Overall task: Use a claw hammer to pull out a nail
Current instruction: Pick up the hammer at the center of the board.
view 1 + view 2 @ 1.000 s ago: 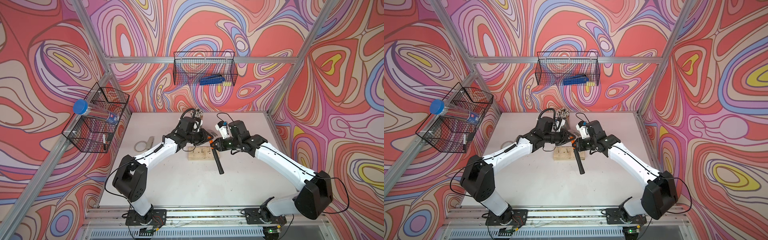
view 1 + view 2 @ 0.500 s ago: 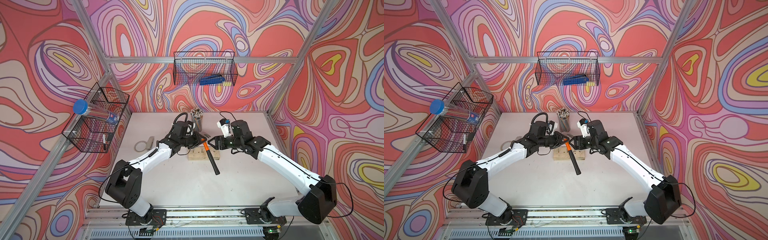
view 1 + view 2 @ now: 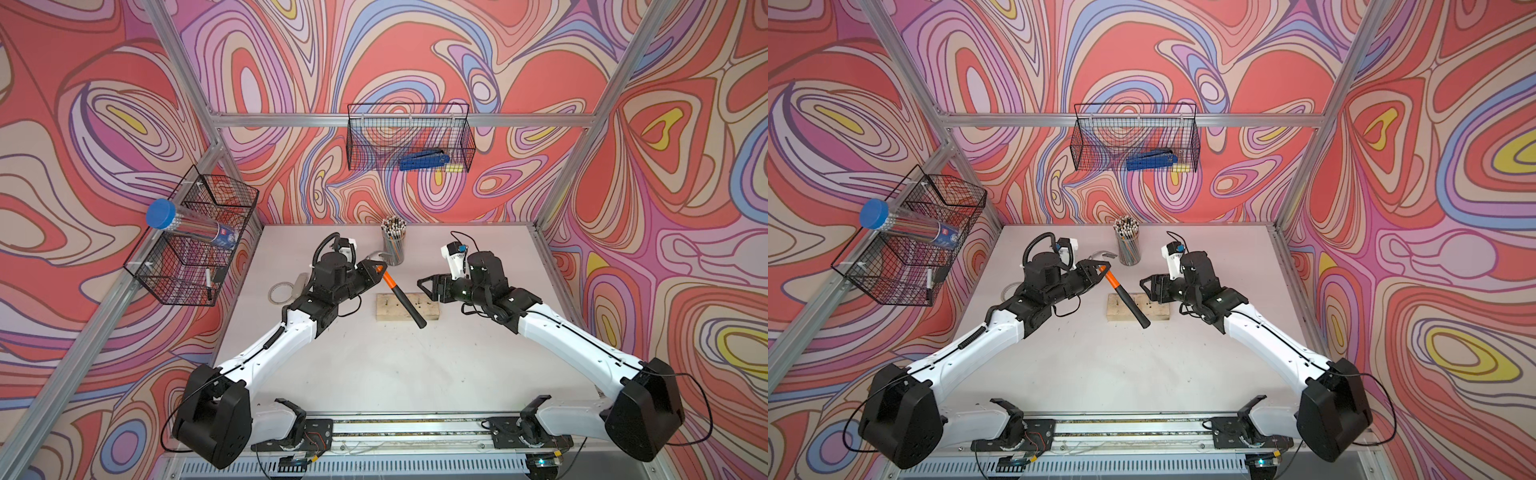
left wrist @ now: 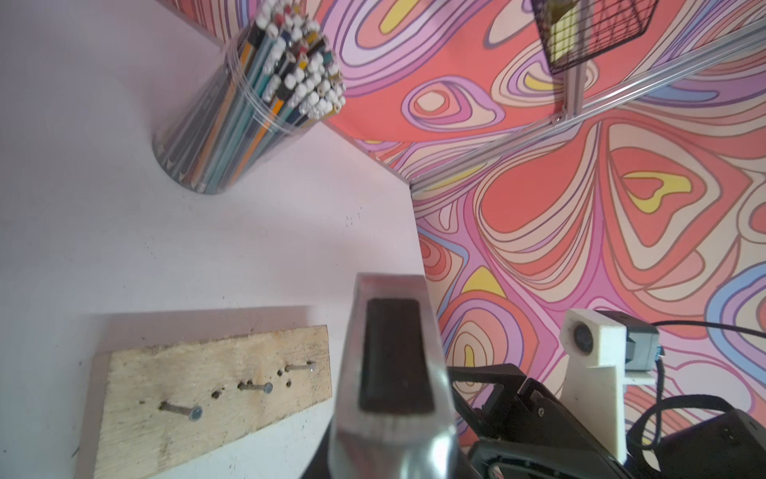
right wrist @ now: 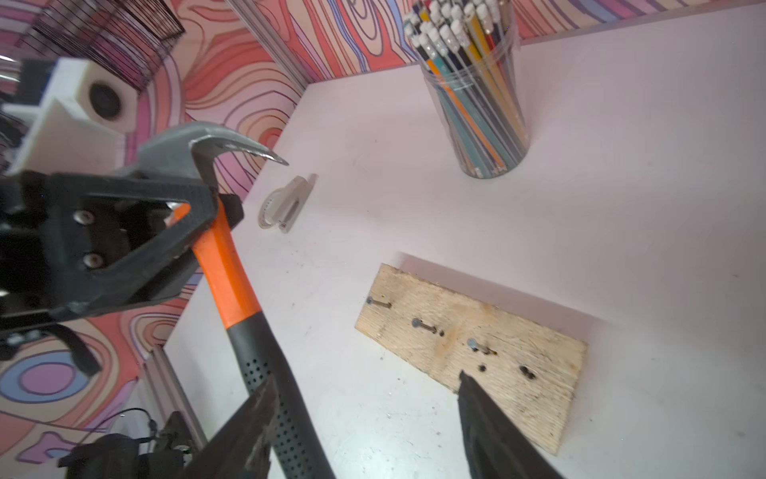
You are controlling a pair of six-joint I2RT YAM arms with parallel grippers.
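Note:
The claw hammer (image 3: 390, 280) (image 3: 1112, 280) hangs tilted over the table. Its steel head is at the back left and its black handle slants across the wooden block (image 3: 430, 307) (image 3: 1160, 311). My left gripper (image 3: 376, 269) (image 3: 1100, 269) is shut on the hammer's orange neck, just under the head (image 4: 393, 373). My right gripper (image 3: 424, 286) (image 3: 1144, 286) (image 5: 364, 385) stands open to the right of the handle (image 5: 265, 352), holding nothing. Three nails stick out of the block; one nail (image 5: 476, 345) (image 4: 182, 410) lies nearest the right fingertips.
A clear cup of pencils (image 3: 393, 245) stands behind the block. A tape dispenser (image 3: 286, 291) lies at the left. Wire baskets hang on the back wall (image 3: 409, 137) and the left wall (image 3: 195, 241), the latter holding a blue-capped tube.
My right gripper has opened, let go of the hammer handle and drawn back to the right. The left arm has carried the hammer head off the block, leftward and back.

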